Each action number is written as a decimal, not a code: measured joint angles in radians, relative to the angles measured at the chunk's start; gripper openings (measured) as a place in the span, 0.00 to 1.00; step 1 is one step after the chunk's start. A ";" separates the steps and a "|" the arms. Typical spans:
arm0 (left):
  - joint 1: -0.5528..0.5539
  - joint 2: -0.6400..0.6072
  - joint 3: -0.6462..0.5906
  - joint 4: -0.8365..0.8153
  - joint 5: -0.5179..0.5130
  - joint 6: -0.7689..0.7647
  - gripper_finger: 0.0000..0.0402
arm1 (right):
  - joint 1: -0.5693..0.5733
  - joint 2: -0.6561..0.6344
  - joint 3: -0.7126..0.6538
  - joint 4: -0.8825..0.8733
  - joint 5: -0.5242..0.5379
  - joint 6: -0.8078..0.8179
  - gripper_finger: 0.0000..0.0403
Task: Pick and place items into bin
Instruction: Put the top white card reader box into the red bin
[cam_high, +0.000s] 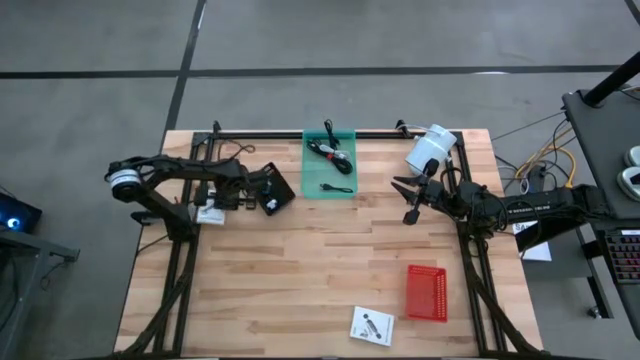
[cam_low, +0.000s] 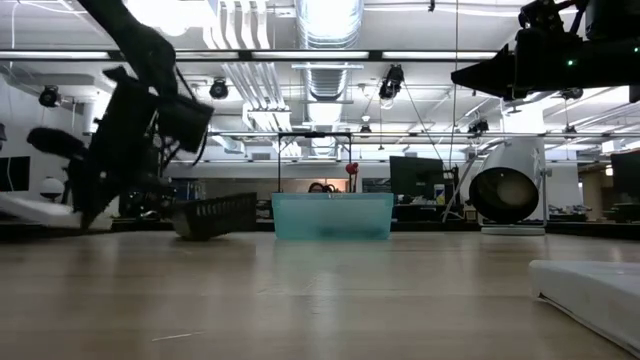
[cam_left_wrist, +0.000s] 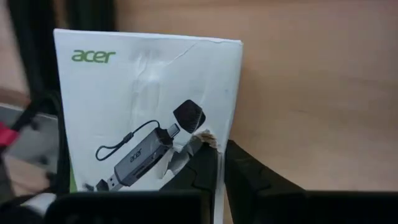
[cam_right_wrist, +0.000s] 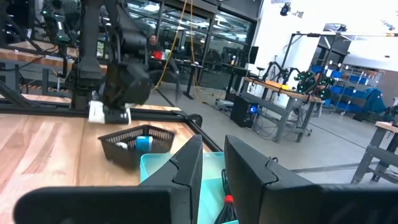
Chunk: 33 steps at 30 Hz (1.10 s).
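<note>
A flat white packet (cam_left_wrist: 143, 99), printed with a card reader, lies at the table's left side (cam_high: 210, 213). My left gripper (cam_left_wrist: 219, 149) points steeply down over it and is shut on its edge. The green bin (cam_high: 330, 190) stands at the far middle with a coiled black cable (cam_high: 330, 150) and a short black cable with a plug inside. My right gripper (cam_high: 404, 198) hangs level to the right of the bin, its fingers (cam_right_wrist: 186, 168) a narrow gap apart with nothing between them. A second white packet (cam_high: 372, 325) lies flat near the front edge. My left gripper pinches the packet's side edge (cam_left_wrist: 214, 140) between its two fingers, near a small torn spot on the card. The fingers come from above, slanting down. Whether the packet is lifted off the table cannot be told.
A black mesh basket (cam_high: 272, 190) sits between my left gripper and the bin. A red basket (cam_high: 427, 292) stands at the front right. A white cylindrical device (cam_high: 430, 150) is at the far right. The table's black frame rails (cam_high: 185, 250) run along both sides.
</note>
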 joint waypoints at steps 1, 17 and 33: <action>-0.002 -0.022 0.014 -0.031 -0.002 0.000 0.01 | 0.000 0.000 0.000 0.000 0.000 0.000 0.14; -0.060 -0.343 0.203 -0.182 -0.098 0.147 0.00 | 0.000 0.000 0.000 0.000 0.000 0.003 0.14; -0.412 -0.624 -0.092 1.294 0.102 1.018 0.00 | 0.000 0.005 0.000 -0.035 -0.102 0.093 0.14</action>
